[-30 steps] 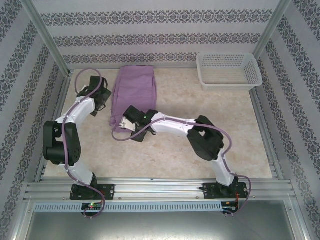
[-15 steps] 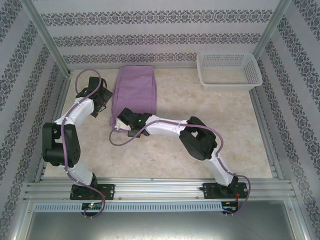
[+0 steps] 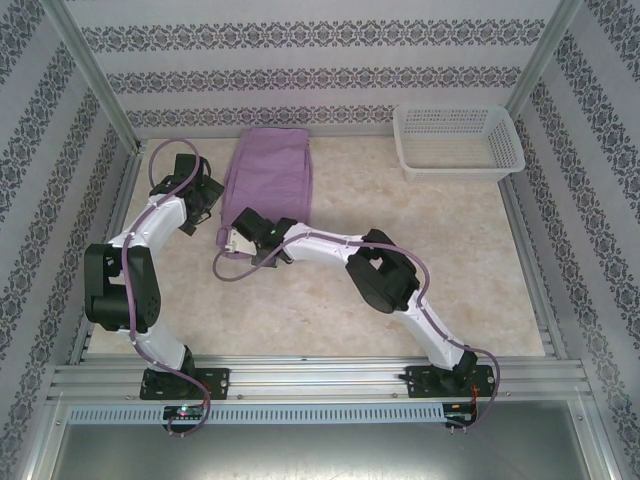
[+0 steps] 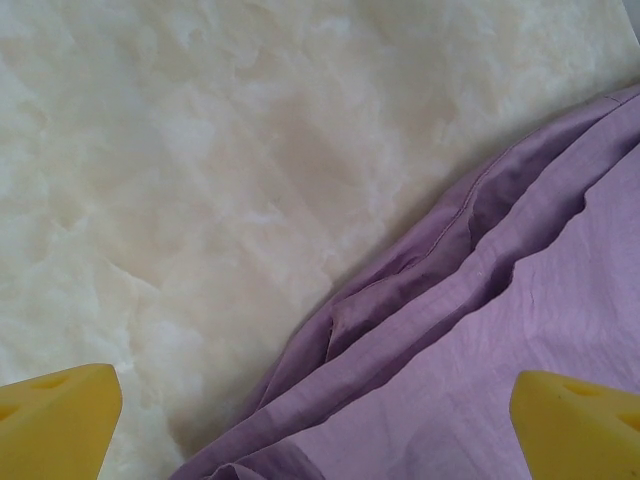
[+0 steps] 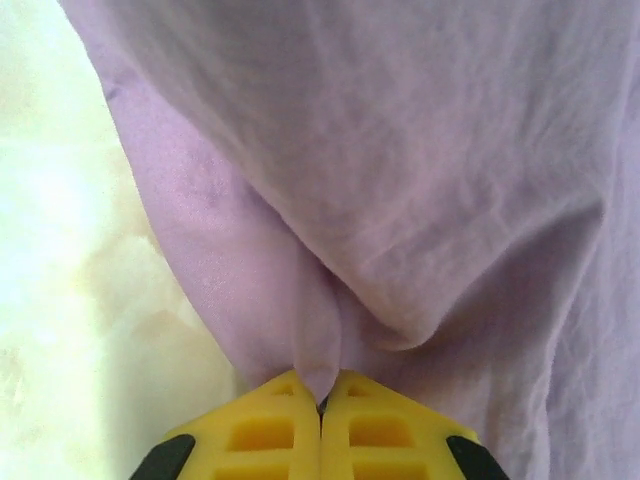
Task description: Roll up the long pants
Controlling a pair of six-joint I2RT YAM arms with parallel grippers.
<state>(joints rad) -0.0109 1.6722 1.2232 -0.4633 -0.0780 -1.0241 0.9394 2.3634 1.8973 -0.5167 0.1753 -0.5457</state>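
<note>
On the bench (image 3: 460, 270), right claw (image 5: 320, 392) clamped tight on a fold of the long pants (image 3: 270, 180), left claw (image 4: 318, 412) gaping wide, empty.

Cream marble-look bench (image 3: 480, 290), evenly lit. Walls (image 3: 300, 75) on three sides: white with dark grey floral bands. Aluminium posts (image 3: 95, 80) at far corners. White mesh basket (image 3: 458, 170) far right. Metal rail (image 3: 320, 378) along near edge.
</note>
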